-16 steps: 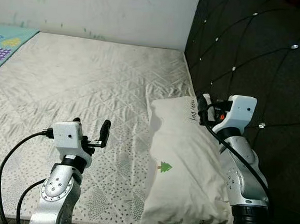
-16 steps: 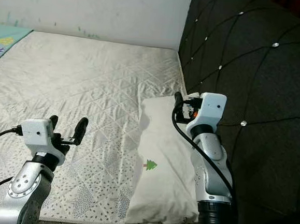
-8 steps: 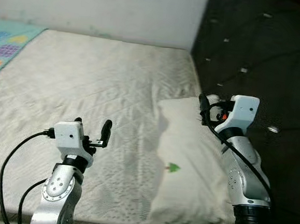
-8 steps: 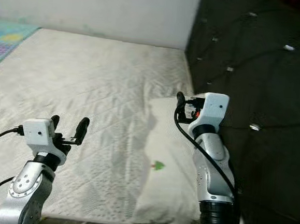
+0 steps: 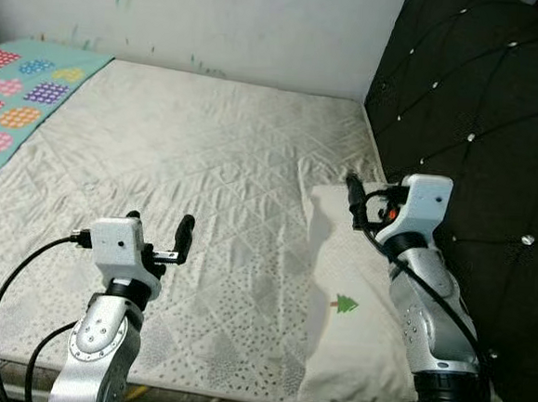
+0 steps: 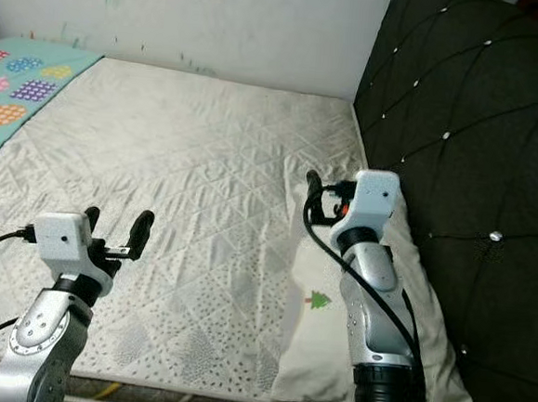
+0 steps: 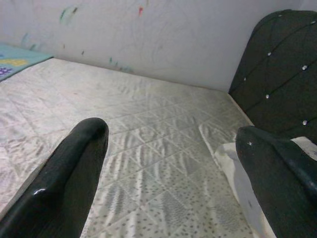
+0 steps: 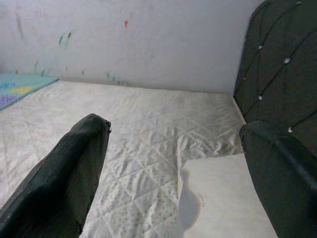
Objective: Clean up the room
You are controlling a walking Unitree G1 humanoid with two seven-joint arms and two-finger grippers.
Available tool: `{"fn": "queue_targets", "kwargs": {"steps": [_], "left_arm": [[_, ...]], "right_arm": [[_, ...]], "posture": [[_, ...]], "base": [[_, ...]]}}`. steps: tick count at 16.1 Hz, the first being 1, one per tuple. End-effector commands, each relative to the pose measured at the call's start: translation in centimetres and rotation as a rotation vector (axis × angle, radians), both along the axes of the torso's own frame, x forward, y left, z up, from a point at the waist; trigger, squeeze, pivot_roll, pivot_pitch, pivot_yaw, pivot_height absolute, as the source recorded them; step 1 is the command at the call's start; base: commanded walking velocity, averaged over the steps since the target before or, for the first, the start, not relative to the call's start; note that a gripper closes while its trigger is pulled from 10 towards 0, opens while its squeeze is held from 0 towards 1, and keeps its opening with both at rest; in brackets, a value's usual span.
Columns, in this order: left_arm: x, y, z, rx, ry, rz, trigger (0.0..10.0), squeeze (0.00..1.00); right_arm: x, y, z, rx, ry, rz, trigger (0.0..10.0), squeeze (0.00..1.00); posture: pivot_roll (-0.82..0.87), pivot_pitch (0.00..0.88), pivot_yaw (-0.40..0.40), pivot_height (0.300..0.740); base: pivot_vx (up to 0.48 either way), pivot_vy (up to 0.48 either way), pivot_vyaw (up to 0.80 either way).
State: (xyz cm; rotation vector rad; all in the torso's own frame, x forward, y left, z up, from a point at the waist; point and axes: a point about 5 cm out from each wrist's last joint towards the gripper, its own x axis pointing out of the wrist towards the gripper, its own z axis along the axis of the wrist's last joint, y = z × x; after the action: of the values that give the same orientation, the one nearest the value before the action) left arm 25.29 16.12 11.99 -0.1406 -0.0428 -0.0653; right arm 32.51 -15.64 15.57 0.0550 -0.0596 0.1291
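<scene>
A bare quilted mattress takes up most of the scene, its near edge in view near the bottom of the head views. Against its right side rises a black tufted headboard, and a white wall with small paint marks closes the far end. A patterned teal blanket runs out of view on the far left. A white pillow with a small green tree print lies along the headboard side, its right half hidden behind the right arm. The right gripper hovers over the pillow's far end, apparently not touching it, and its wrist view shows the fingers spread wide. The left gripper hangs above bare mattress, well apart from the pillow, fingers likewise parted and empty.
</scene>
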Motion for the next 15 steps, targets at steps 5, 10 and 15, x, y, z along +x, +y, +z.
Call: {"fn": "queue_targets", "kwargs": {"steps": [5, 10, 15], "left_arm": [[-0.1, 0.0, 0.0, 0.003, -0.004, -0.012, 10.0, 0.00], [0.1, -0.2, 0.1, 0.003, -0.007, -0.025, 10.0, 0.00], [0.0, -0.3, 0.1, 0.001, -0.008, -0.029, 10.0, 0.00]], "right_arm": [[-1.9, -2.9, -2.0, -0.103, 0.033, 0.001, 10.0, 0.00], [-3.2, -4.1, -2.7, -0.124, 0.048, -0.003, 10.0, 0.00], [-3.1, -3.4, -2.8, -0.115, 0.049, 0.014, 10.0, 0.00]], "posture": [[0.03, 0.000, -0.029, 0.740], [0.02, 0.000, -0.025, 0.740], [0.02, 0.000, -0.027, 0.740]], "base": [[0.000, 0.341, 0.00], [0.000, 0.341, 0.00], [0.000, 0.359, 0.00]]}}
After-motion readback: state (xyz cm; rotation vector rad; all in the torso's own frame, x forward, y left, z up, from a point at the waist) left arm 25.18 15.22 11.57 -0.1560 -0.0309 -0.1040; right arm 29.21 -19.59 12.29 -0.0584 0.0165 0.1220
